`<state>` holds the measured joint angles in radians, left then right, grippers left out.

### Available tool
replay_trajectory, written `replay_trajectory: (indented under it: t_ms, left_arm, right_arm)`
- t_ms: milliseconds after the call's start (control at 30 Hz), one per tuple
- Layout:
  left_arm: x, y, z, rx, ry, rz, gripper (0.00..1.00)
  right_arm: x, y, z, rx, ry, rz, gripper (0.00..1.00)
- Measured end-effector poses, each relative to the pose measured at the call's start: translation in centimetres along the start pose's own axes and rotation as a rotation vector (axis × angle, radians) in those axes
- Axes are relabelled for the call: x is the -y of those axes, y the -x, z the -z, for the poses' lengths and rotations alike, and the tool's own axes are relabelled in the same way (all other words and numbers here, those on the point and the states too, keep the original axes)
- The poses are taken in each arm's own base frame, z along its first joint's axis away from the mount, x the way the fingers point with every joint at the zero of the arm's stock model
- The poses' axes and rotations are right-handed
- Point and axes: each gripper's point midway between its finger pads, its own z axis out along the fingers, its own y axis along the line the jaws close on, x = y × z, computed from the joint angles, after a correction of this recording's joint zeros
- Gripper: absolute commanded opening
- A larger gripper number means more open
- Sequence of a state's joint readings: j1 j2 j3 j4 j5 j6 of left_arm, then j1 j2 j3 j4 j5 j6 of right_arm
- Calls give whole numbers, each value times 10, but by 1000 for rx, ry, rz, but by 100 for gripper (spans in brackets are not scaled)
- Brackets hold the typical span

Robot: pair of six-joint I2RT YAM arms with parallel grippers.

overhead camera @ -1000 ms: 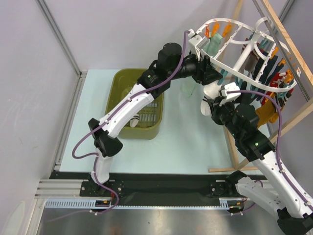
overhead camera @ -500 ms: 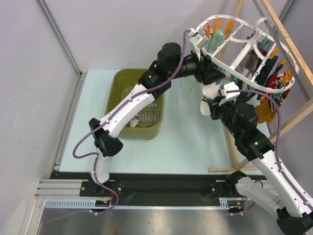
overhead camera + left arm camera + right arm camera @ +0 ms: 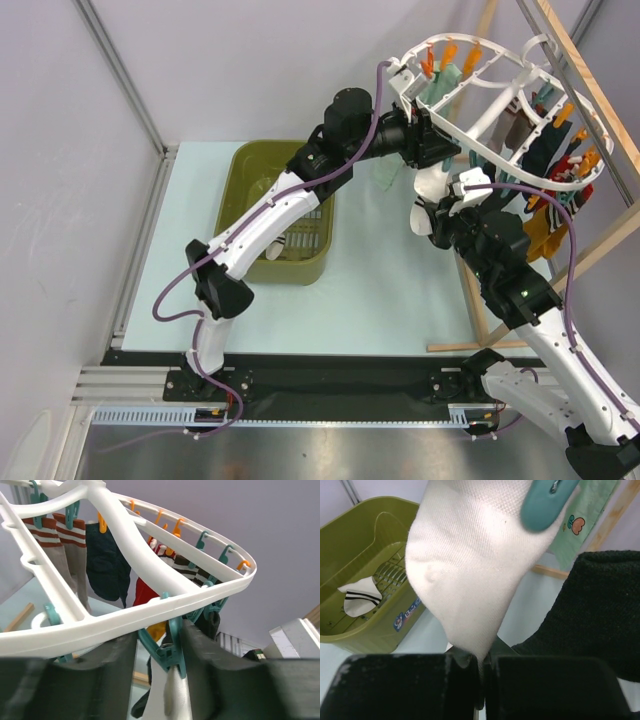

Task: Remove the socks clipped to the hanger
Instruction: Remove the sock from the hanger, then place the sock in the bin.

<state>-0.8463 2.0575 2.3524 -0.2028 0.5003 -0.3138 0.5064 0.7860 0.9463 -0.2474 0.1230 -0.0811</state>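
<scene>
The white hanger (image 3: 497,160) hangs at the back right with several socks pegged under its ring (image 3: 125,615). My left gripper (image 3: 437,150) is up at the ring's near side. Its jaws (image 3: 159,640) press from both sides on a teal peg (image 3: 173,652) that clips a white sock (image 3: 176,697). Below it, my right gripper (image 3: 443,218) is shut on that white sock's (image 3: 470,565) lower tip (image 3: 482,665), and the sock (image 3: 431,186) hangs taut. Striped (image 3: 50,535), dark (image 3: 107,565), red (image 3: 145,591) and mustard (image 3: 548,228) socks hang farther round.
An olive-green tub (image 3: 275,205) stands left of the hanger, with a striped sock (image 3: 359,597) lying inside. A light wooden rack (image 3: 585,85) carries the hanger, and its foot (image 3: 470,345) lies along the table's right side. A black sock (image 3: 600,605) and a mint printed sock (image 3: 580,525) hang close by.
The left jaws have narrowed onto the teal peg. The hanger has tipped slightly up and to the right. My right gripper has kept its hold on the white sock.
</scene>
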Motion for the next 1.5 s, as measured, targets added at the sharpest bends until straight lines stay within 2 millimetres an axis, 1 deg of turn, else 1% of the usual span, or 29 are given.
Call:
replay_trajectory:
  t_ms: [67,100,167,200,233,533,733,867,933,967,1067,1100,1167,1267,1367,1433,1500]
  left_arm:
    - [0,1,0,3,-1,1,33]
    - [0,2,0,7,-1,1,26]
    - [1,4,0,14,-3,3,17]
    - [1,4,-1,15,-5,3,4]
    - [1,5,-1,17,-5,7,0]
    - [2,5,-1,20,-5,8,0]
    - [2,5,-1,21,-4,11,0]
    - [2,5,-1,21,-4,15,1]
    - [2,5,-2,22,-6,14,16]
    - [2,4,-2,25,-7,14,33]
    - [0,-2,-4,23,-5,26,52]
    - [-2,-7,-5,17,-1,34,60]
    - [-6,-21,-6,-9,-1,48,64]
    - [-12,-47,-7,-60,13,78,65]
    - [-18,-66,-4,-102,29,99,68]
    - [-21,-76,2,-125,56,103,70]
    - [-21,-80,12,-144,84,100,70]
  right_arm:
    - [0,0,0,1,0,0,0]
    - [0,0,0,1,0,0,0]
    - [0,1,1,3,0,0,0]
    - [0,1,1,5,0,0,0]
    - [0,2,2,7,0,0,0]
    - [0,4,4,14,2,-4,0]
    - [-7,-2,9,-10,39,-37,0]
    - [-13,-5,17,-17,69,-73,0]
    - [-17,-7,21,-20,87,-89,0]
    - [-19,-7,23,-22,98,-96,0]
    - [-25,-7,24,-25,129,-108,0]
    - [-27,-8,25,-27,138,-112,0]
    - [-31,-8,25,-32,154,-116,0]
    - [-37,-8,25,-35,180,-131,0]
    - [-45,-11,22,-54,205,-147,0]
    - [-53,-11,20,-65,225,-151,0]
    - [-63,-10,18,-75,250,-150,0]
